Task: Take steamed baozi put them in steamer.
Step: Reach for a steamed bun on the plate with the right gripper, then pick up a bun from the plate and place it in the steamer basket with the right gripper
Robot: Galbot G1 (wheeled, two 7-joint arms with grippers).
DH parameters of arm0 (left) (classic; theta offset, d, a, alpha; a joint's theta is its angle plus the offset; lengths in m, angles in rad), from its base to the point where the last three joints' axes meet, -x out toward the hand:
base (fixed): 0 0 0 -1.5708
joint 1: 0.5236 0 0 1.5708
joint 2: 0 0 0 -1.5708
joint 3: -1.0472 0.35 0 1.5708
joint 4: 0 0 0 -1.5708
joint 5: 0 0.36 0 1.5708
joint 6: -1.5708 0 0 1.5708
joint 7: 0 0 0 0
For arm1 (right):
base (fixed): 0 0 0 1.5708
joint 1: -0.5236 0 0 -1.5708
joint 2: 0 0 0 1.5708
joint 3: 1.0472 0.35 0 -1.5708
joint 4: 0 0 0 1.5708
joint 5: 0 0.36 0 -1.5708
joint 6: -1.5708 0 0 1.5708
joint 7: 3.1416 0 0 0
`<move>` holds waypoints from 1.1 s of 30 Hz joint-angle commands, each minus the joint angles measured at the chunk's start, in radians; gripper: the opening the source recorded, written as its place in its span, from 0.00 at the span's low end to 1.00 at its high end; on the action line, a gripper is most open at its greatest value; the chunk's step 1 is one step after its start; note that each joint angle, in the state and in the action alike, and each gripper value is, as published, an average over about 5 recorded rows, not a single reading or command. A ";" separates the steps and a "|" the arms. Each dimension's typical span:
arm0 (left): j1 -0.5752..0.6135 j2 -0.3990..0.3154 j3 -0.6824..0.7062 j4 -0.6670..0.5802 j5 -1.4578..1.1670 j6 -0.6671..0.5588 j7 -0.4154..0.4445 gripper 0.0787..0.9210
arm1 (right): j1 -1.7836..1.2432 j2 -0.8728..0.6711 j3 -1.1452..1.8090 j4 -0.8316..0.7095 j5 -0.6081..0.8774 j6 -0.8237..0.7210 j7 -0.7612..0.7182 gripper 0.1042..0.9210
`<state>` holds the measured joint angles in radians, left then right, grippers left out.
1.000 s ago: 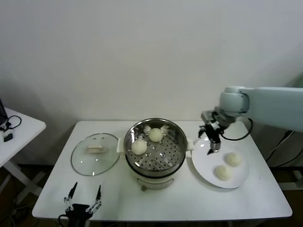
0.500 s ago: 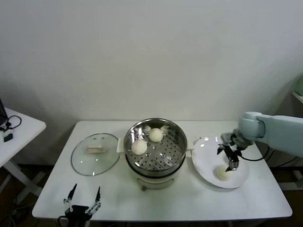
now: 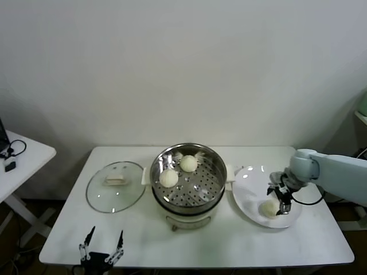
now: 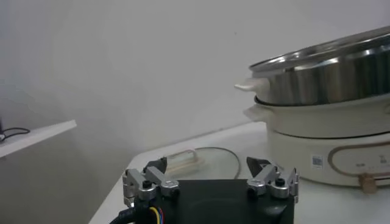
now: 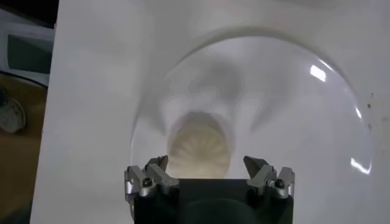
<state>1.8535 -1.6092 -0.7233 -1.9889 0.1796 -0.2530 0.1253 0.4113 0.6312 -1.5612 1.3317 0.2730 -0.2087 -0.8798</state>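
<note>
The steamer (image 3: 198, 192) stands mid-table with two steamed baozi (image 3: 168, 178) (image 3: 188, 163) on its perforated floor. On the white plate (image 3: 249, 189) to its right, one baozi (image 3: 268, 208) lies in plain sight. My right gripper (image 3: 281, 201) is low over the plate next to that bun and covers the spot behind it. In the right wrist view its jaws are open (image 5: 207, 163), with a pleated baozi (image 5: 200, 143) just ahead between the fingertips, not gripped. My left gripper (image 3: 102, 251) waits open at the table's front left edge, holding nothing.
The glass lid (image 3: 114, 186) lies flat left of the steamer, and it shows beyond the left gripper in the left wrist view (image 4: 201, 159). The steamer's steel wall (image 4: 329, 79) rises beyond and to the right of the left gripper. A small side table (image 3: 17, 160) stands at far left.
My right gripper has moved from beside the steamer's right handle out to the right and down onto the plate, covering the farther bun. The left arm has barely moved.
</note>
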 commanded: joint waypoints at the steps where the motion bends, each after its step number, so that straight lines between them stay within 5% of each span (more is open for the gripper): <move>1: 0.001 -0.042 0.000 -0.002 0.004 0.000 0.000 0.88 | -0.076 -0.012 0.053 -0.017 -0.031 -0.002 0.002 0.88; 21: 0.005 -0.048 0.001 -0.009 0.009 -0.004 -0.004 0.88 | -0.006 -0.009 0.044 -0.007 -0.043 0.039 -0.033 0.69; 33: 0.020 -0.049 0.000 -0.023 0.027 -0.006 -0.005 0.88 | 0.558 -0.056 -0.258 0.258 -0.005 0.281 -0.127 0.67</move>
<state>1.8692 -1.6092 -0.7209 -2.0088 0.2025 -0.2587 0.1207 0.5804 0.5899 -1.6306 1.4236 0.2332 -0.0973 -0.9462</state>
